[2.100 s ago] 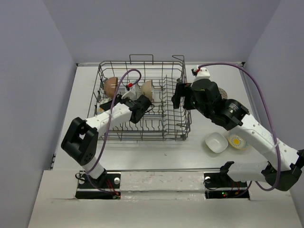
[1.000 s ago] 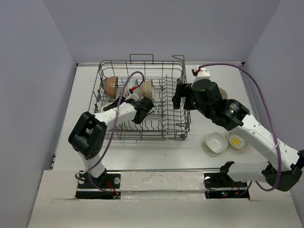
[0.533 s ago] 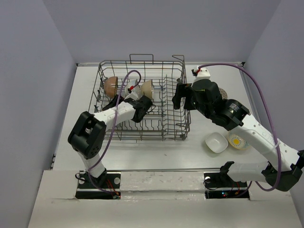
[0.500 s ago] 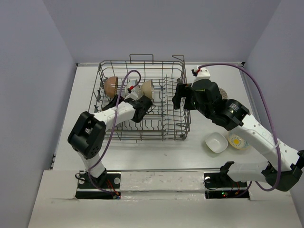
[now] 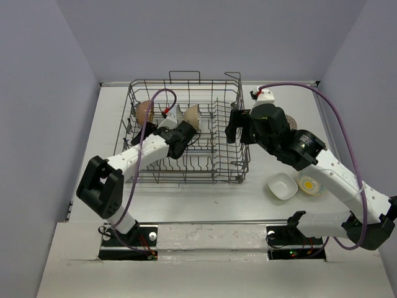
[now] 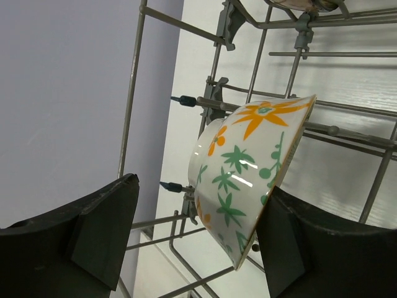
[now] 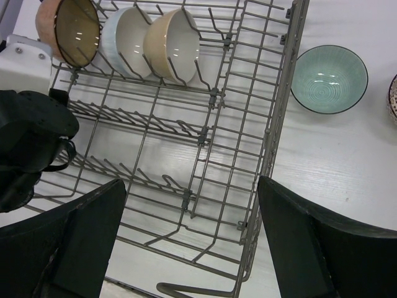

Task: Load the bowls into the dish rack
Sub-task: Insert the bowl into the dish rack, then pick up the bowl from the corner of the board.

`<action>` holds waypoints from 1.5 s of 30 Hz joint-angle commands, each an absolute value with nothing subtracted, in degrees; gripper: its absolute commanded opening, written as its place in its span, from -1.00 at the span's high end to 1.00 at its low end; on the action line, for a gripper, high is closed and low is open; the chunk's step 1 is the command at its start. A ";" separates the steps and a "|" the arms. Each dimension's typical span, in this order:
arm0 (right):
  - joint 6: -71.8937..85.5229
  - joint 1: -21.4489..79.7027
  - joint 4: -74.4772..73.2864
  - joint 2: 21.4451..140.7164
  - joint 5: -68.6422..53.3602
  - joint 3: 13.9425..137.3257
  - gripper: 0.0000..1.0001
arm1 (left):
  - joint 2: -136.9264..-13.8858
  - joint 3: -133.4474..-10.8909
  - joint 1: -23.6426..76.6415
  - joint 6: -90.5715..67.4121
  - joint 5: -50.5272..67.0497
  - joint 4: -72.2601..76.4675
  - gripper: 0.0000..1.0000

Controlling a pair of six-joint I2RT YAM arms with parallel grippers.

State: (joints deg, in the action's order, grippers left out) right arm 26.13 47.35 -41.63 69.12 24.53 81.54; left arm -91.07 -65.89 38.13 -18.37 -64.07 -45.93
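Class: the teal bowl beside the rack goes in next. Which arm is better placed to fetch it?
Likely right. The right gripper, open, hangs over the right wall of the rack, with the teal bowl just beyond. The left gripper is inside the rack around a flowered bowl, farther away.

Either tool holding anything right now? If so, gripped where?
Nothing held. Left tool is open around the floral bowl propped in the dish rack; right tool open and empty.

White arms (image 5: pixel 338 174) with black joints, purple cables (image 5: pixel 291 83).
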 commanded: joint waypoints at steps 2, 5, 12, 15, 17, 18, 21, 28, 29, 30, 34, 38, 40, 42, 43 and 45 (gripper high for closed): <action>25.31 47.81 -41.04 69.08 25.31 83.58 -0.84 | -86.40 -67.67 37.97 -18.11 -64.17 -44.21 -0.68; 25.40 47.81 -41.22 69.34 25.14 83.67 -0.84 | -85.35 -67.85 37.88 -16.88 -62.06 -43.24 -0.68; 25.40 47.81 -41.40 69.61 25.31 83.94 -0.84 | -81.05 -68.03 38.06 -13.02 -55.30 -40.26 -0.68; 25.58 47.81 -41.49 69.96 25.22 84.37 -0.84 | -78.85 -68.20 37.97 -11.96 -53.27 -39.55 -0.68; 25.58 47.81 -41.57 70.13 25.22 84.55 -0.84 | -77.88 -68.38 37.97 -11.43 -51.34 -39.03 -0.68; 25.58 47.81 -41.66 70.22 25.31 84.81 -0.84 | -77.00 -68.64 37.97 -11.16 -50.55 -38.94 -0.68; 25.58 47.81 -41.66 70.40 25.57 84.90 -0.84 | -75.68 -68.99 37.97 -10.46 -47.64 -38.06 -0.68; 25.75 47.81 -42.19 69.61 26.81 84.99 -0.83 | -68.30 -70.13 38.06 -8.44 -35.61 -34.63 -0.68; 25.93 47.81 -42.27 69.35 26.98 84.99 -0.84 | -67.51 -70.22 38.06 -8.44 -32.38 -33.50 -0.68; 26.10 47.81 -42.45 69.00 27.33 84.82 -0.84 | -65.93 -70.14 38.06 -8.44 -30.43 -32.79 -0.68; 27.15 47.81 -43.24 66.63 32.50 82.80 -0.86 | -62.41 -69.61 38.06 -9.40 -21.38 -29.01 -0.68; 30.40 47.81 -44.38 63.20 40.85 78.76 -0.88 | -60.38 -68.47 38.49 -11.16 -13.98 -24.09 -0.68; 31.55 45.81 -45.87 62.23 44.45 76.47 -0.92 | -59.77 -68.03 38.85 -12.04 -14.06 -23.30 -0.68; 32.08 42.82 -46.76 61.26 44.91 75.15 -0.93 | -59.33 -67.24 39.02 -12.48 -13.72 -21.63 -0.68; 31.99 40.71 -46.84 60.48 44.48 74.36 -0.93 | -58.89 -67.06 38.94 -12.57 -13.28 -21.10 -0.68; 31.47 32.40 -46.76 59.77 40.45 72.52 -0.94 | -58.54 -66.54 39.02 -12.66 -12.48 -19.95 -0.69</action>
State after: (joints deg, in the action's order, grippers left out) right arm 29.98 41.74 -45.63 61.30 38.65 74.78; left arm -60.55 -67.31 38.68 -11.55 -15.77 -24.80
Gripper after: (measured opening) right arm 0.965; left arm 0.841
